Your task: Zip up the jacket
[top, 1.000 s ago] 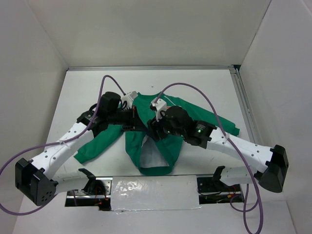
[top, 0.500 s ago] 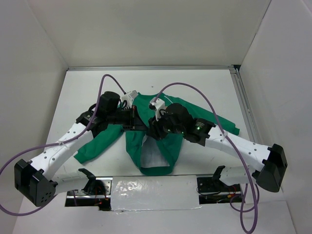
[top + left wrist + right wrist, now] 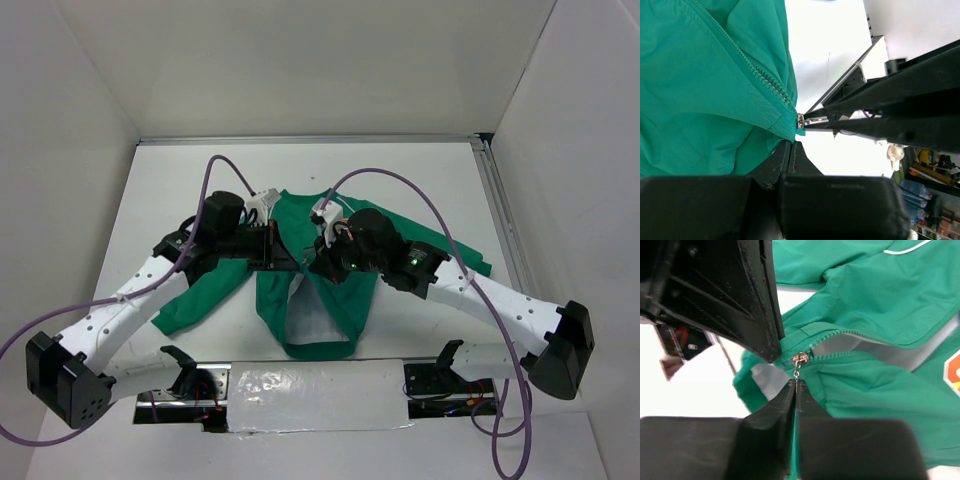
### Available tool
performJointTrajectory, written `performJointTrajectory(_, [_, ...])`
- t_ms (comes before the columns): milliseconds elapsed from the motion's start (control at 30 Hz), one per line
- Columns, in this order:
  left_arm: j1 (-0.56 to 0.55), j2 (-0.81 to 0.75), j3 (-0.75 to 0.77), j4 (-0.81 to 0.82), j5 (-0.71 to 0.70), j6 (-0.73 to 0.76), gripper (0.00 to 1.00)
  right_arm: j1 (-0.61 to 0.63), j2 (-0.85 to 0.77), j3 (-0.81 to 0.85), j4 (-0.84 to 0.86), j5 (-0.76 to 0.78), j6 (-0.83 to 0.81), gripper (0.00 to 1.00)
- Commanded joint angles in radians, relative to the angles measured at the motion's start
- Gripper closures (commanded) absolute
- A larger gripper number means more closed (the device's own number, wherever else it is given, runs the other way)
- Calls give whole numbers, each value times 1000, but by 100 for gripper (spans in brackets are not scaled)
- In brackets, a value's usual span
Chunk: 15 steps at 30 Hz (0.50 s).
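One jacket [image 3: 345,305] lies flat on the desk [image 3: 420,190], collar at the far side and bottom edge toward the arm bases. Two hands: left hand [image 3: 791,150] is clamped on the jacket's bottom edge, right hand [image 3: 795,390] is pinching the zipper pull [image 3: 799,360].

Open table [image 3: 400,175] beyond jacket [image 3: 200,297] and arms [image 3: 130,300].

**What I can't make out from here**

From above, the left arm [image 3: 130,300] and right arm [image 3: 480,295] cover the jacket [image 3: 350,305] front. Its zipper [image 3: 760,75] and both pairs of fingertips are hidden there. The orange patch [image 3: 953,367] is cut by the right wrist view's edge. The pull tab [image 3: 796,374] disappears between the right gripper [image 3: 795,390] fingers. I can't read the blurred clutter [image 3: 935,172].
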Motion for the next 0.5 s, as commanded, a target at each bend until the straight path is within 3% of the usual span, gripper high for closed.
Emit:
performJointTrajectory(0, [2, -51, -17, 11, -1, 47, 100, -9, -46, -3, 21, -56, -36, 100])
performJointTrajectory(167, [-2, -52, -39, 28, 46, 79, 100, -8, -30, 12, 19, -94, -53, 100])
performJointTrajectory(267, [-4, -45, -34, 29, 54, 84, 100, -3, -30, 0, 64, -24, -18, 100])
performJointTrajectory(400, [-5, -55, -43, 15, 72, 70, 100, 35, 19, 50, 22, 423, 74, 100])
performJointTrajectory(467, [-7, -43, -62, 11, 110, 36, 100, 43, 75, 92, 2, 524, 120, 100])
